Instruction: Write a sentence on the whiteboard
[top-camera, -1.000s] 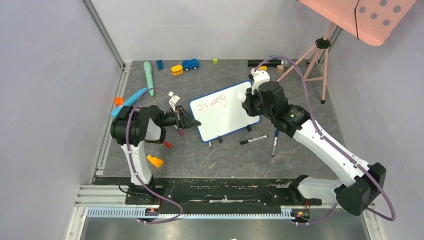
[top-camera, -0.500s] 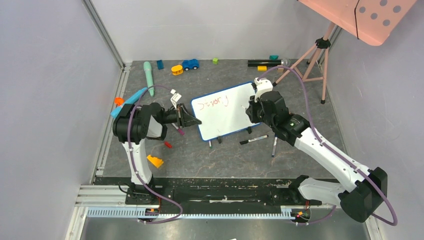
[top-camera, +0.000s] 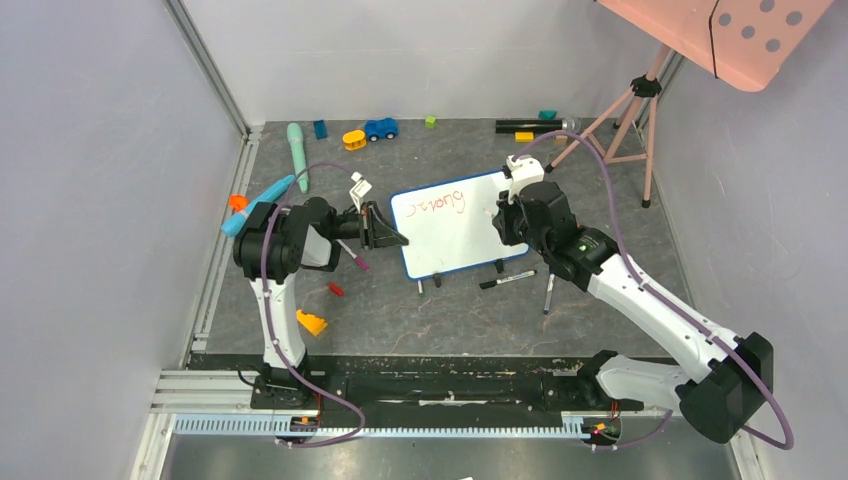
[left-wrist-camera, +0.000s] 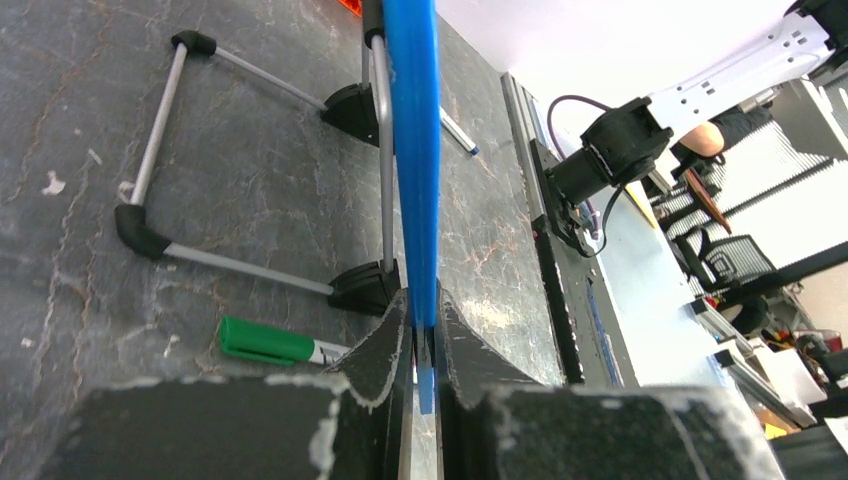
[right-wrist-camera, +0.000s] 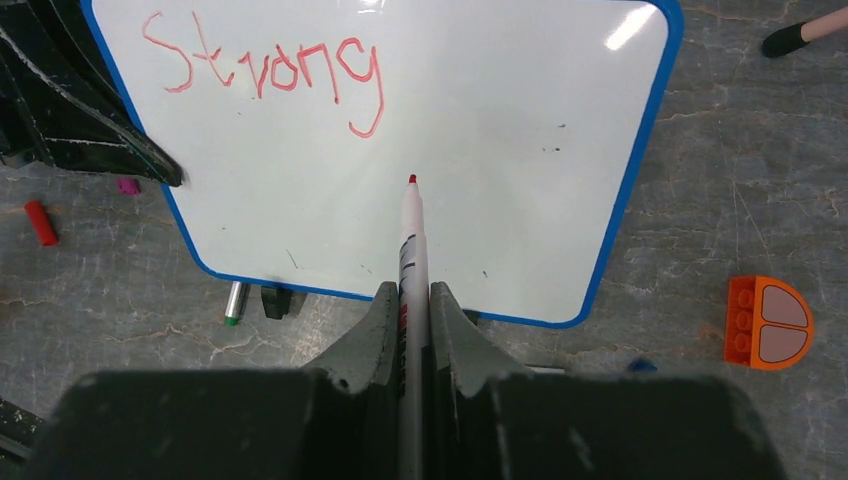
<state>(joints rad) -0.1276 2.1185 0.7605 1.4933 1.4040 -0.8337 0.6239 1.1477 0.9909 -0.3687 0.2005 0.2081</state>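
Whiteboard (top-camera: 452, 240) is seen near the middle of the worktop (top-camera: 400, 310), propped on its black feet and turned askew. Its blue left edge is clenched by the left claw (left-wrist-camera: 421, 322). A red marker (right-wrist-camera: 411, 235) is grasped by the right claw (right-wrist-camera: 408, 300), its tip held over the white face below the sentence (right-wrist-camera: 265, 68), of which only "Strong" is written. Whether the tip touches the face cannot be told.

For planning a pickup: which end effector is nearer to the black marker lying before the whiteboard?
Right. The right end effector, gripping a red marker, is just beyond the black marker, above the whiteboard; the left end effector clamps the board's opposite edge.
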